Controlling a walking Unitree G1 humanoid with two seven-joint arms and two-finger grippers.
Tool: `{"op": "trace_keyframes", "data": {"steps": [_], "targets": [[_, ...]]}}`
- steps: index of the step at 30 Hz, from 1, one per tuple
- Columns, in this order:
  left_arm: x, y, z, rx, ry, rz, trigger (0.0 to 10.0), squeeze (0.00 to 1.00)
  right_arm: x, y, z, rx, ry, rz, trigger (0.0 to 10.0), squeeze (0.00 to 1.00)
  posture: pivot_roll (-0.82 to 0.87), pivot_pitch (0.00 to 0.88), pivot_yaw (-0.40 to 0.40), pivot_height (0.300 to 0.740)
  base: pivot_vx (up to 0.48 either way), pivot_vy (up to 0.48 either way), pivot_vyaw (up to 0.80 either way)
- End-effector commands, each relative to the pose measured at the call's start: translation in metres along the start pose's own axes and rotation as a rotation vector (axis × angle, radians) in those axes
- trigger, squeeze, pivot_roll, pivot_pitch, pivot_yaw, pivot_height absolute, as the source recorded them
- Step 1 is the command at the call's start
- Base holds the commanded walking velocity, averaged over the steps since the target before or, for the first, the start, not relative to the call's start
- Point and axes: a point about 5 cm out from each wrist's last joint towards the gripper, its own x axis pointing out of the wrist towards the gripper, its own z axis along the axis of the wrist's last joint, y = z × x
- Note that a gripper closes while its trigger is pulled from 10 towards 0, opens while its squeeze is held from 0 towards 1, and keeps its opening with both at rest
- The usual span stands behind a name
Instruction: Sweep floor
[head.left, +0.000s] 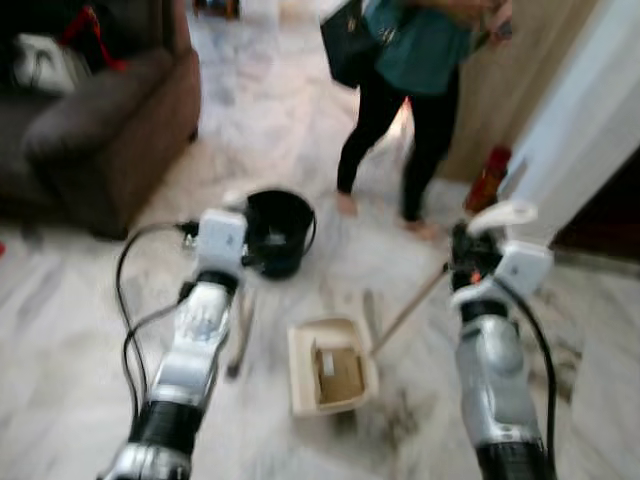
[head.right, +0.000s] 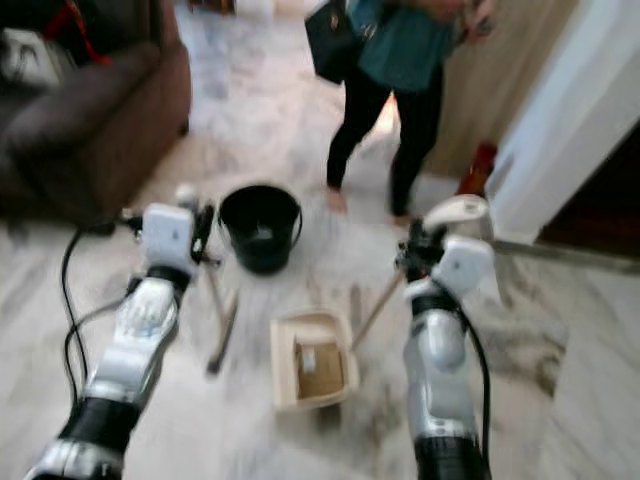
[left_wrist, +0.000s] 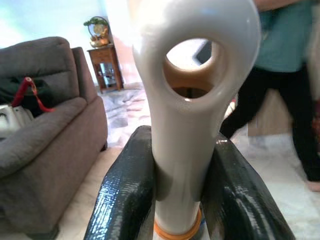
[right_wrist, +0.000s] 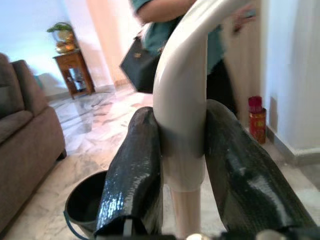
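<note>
Left gripper: my left gripper (left_wrist: 180, 200) is clamping its two black fingers (left_wrist: 125, 195) on a cream broom handle (left_wrist: 192, 95); the looped hanging hole at the handle's end is sticking out past the fingertips.
Right gripper: my right gripper (right_wrist: 182, 165) is squeezing the curved cream dustpan handle (right_wrist: 182, 90), a finger pressing on each side.
Broom: in the head view I am seeing its shaft (head.left: 240, 335) dropping from the left gripper toward 6 o'clock, low end on the marble floor (head.left: 60, 330). The bristles are too blurred for me to make out.
Dustpan: the cream dustpan (head.left: 330, 365) is lying on the floor between my arms, with brownish debris inside.
Dustpan axis: its long stick (head.left: 410, 310) is running from the pan up toward 1 o'clock into my right gripper. Which way the mouth is facing, I cannot tell.
Surroundings: a black bucket (head.left: 278, 230) is standing at 12 o'clock from the pan, a brown sofa (head.left: 110, 130) at 10 o'clock, and a person (head.left: 410, 90) in a teal top beyond the bucket at 1 o'clock.
Doing it well: I am judging that the pan edge should stay flat on the floor while the broom makes short strokes toward it.
Caution: I would be keeping both grips firm and the strokes away from the person's feet.
</note>
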Motion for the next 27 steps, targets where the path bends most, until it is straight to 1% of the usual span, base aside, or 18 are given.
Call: {"op": "trace_keyframes", "data": {"steps": [1,7,11,13,14,18,20,27], "targets": [[0.0042,0.0002,0.0126,0.001,-0.062,0.001,10.0,0.0,0.005,0.0077,0.0123,0.03,-0.058,0.022,10.0,0.0,0.1,0.09,-0.053,0.74,0.3,0.0,0.0],[0.0041,0.0001,0.0127,0.001,-0.062,0.001,10.0,0.0,0.0053,0.0087,0.0132,0.016,-0.062,0.028,10.0,0.0,0.1,0.091,-0.054,0.74,0.301,0.0,0.0],[0.0041,0.0002,0.0127,0.003,-0.061,0.002,10.0,0.0,0.0054,0.0104,0.0136,0.008,-0.065,0.037,10.0,0.0,0.1,0.092,-0.054,0.74,0.302,0.0,0.57],[0.0041,0.0001,0.0128,0.003,-0.061,0.003,10.0,0.0,0.0054,0.01,0.0135,0.019,-0.064,0.034,10.0,0.0,0.11,0.091,-0.055,0.74,0.302,0.0,0.68],[0.0042,0.0002,0.0128,0.003,-0.061,0.003,10.0,0.0,0.0054,0.0098,0.0131,0.031,-0.062,0.03,10.0,0.0,0.11,0.091,-0.055,0.74,0.304,0.0,0.0],[0.0041,0.0004,0.0127,0.003,-0.061,0.003,10.0,0.0,0.0055,0.0092,0.0133,0.027,-0.063,0.028,10.0,0.0,0.1,0.091,-0.055,0.74,0.303,0.0,0.0],[0.0041,0.0004,0.0125,0.003,-0.06,0.003,10.0,0.0,0.0055,0.0091,0.0132,0.029,-0.062,0.028,10.0,0.0,0.1,0.092,-0.055,0.74,0.0,0.0,0.0],[0.0039,0.0006,0.0126,0.003,-0.06,0.004,10.0,0.0,0.0056,0.0082,0.0132,0.044,-0.063,0.018,10.0,0.0,0.11,0.091,-0.055,0.74,0.258,0.0,0.0]]}}
